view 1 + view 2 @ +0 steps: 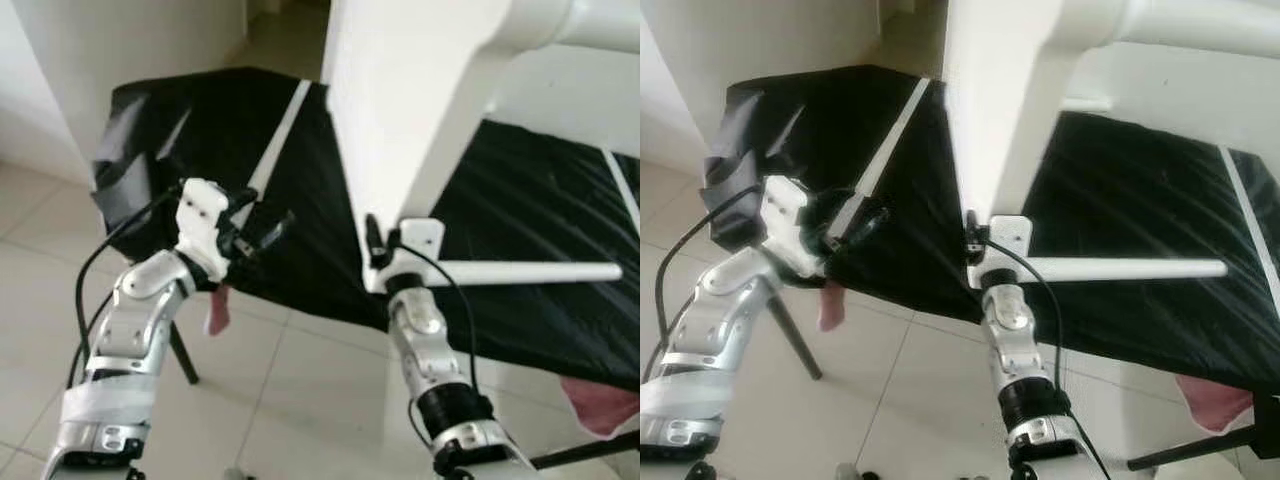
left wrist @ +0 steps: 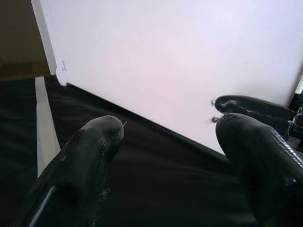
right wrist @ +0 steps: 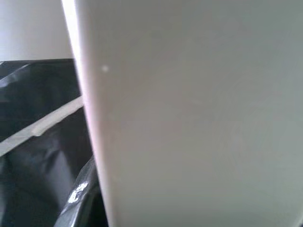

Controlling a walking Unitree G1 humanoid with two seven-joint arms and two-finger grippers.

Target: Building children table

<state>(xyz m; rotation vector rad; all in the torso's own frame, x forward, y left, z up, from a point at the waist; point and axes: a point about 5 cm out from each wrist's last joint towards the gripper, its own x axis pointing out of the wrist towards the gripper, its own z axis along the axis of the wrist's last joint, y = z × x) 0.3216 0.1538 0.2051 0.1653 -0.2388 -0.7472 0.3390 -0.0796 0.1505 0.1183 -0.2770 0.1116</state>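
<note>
A white table top [image 1: 420, 110] stands on edge, tilted, on a black-covered work table [image 1: 540, 200]. One white leg [image 1: 600, 25] sticks out from its upper right. A second white leg [image 1: 530, 272] sticks out from its lower corner, pointing right. My right gripper [image 1: 378, 245] is shut on the lower corner of the table top, whose white face fills most of the right wrist view [image 3: 199, 113]. My left gripper [image 1: 262, 232] hovers open over the work table's front left, a short way left of the panel. Its fingers [image 2: 94, 142] point at the panel with nothing between them.
A white stripe [image 1: 275, 140] runs across the black cover. Pink cloth hangs below the work table's front edge [image 1: 217, 310] and at the right [image 1: 600, 405]. Tiled floor [image 1: 300, 400] lies in front, and a pale wall [image 1: 60, 60] stands at the left.
</note>
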